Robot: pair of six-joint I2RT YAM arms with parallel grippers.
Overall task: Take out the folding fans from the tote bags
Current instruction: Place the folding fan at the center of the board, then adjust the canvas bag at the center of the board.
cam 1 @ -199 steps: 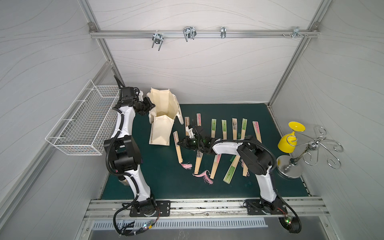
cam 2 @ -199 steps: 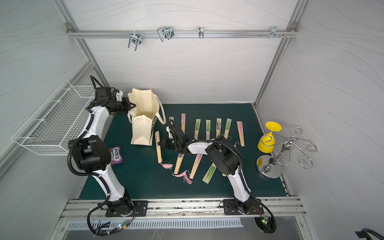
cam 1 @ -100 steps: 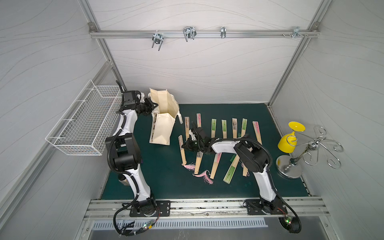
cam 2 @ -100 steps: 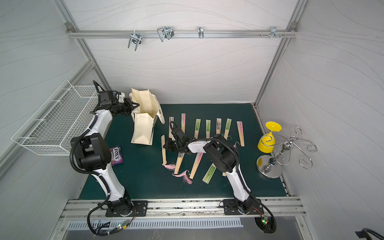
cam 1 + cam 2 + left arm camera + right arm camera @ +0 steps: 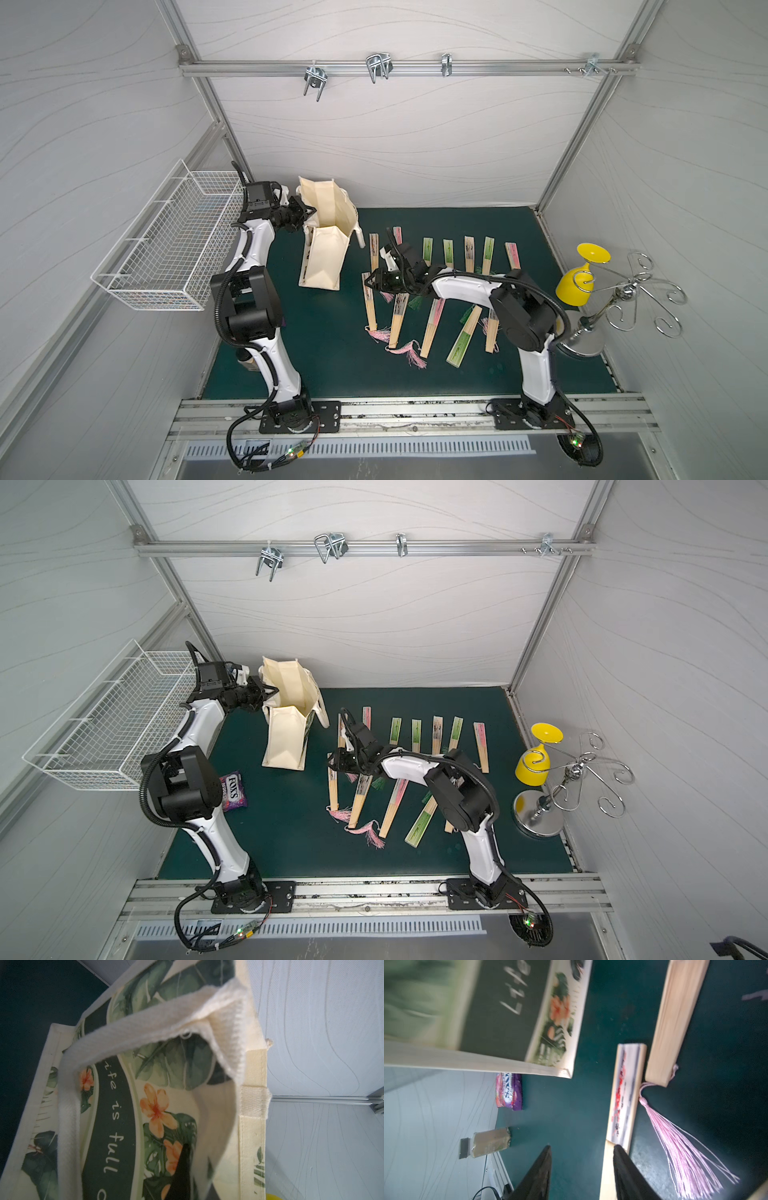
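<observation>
Far left of the tote point(image 5: 323, 259), on the side wall: basket point(image 5: 166, 245) of white wire.

Just left of the tote's upper rim: left gripper point(image 5: 306, 210), closed, pinching cream cloth of the tote there. In the left wrist view, one dark finger point(image 5: 180, 1172) against the cloth, and the handle point(image 5: 145, 1020) looping across the leaf and flower print.

Front-left of the tote and apart from it, flat on the mat point(image 5: 282, 845): packet point(image 5: 232, 791), pink and purple.

Tote itself standing on the mat, mouth open upward, plain cream side facing front.

Right of the tote, all lying out on the mat: fans point(image 5: 427, 249), about a dozen, closed, in two loose rows. Back row of seven, nearly parallel, side by side but apart. Front row of five, more slanted, some with pink tassels spread on the mat. Nearest fan point(image 5: 369, 303) close to the tote's right side, not touching it.

Over the upper end of that nearest fan: right gripper point(image 5: 368, 282), about half open, holding nothing. In the right wrist view, one finger point(image 5: 627, 1172) above the fan's bamboo rib, bare mat between the two fingers.

Far right of the tote, beyond the mat's edge: yellow cup point(image 5: 579, 280), tilted, in a curl of a metal stand point(image 5: 623, 299).
</observation>
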